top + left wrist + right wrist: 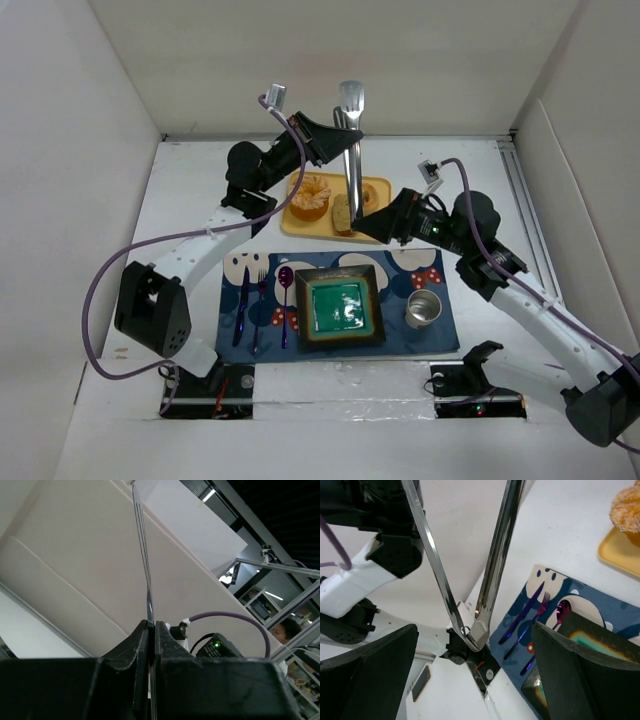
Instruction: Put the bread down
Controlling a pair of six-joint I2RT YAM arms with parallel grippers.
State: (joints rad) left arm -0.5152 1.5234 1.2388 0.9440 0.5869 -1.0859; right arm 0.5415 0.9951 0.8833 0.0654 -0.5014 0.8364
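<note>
A yellow tray (382,186) at the back of the table holds the bread: an orange lobed bun (308,197), a tan slice (342,214) and a ring-shaped piece (372,197) partly hidden behind the tongs. My left gripper (338,133) (151,625) is shut on metal tongs (352,150) and holds them above the tray, tips pointing away. My right gripper (364,229) (475,627) is open. Its fingers (380,670) stand wide on either side of the tongs' joined end (479,630) without touching it. The bun (627,505) shows at the top right of the right wrist view.
A blue patterned placemat (440,262) lies in front of the tray. On it are a green square plate with a brown rim (340,308), a metal cup (422,308) and purple cutlery (262,300). White walls close in the back and sides.
</note>
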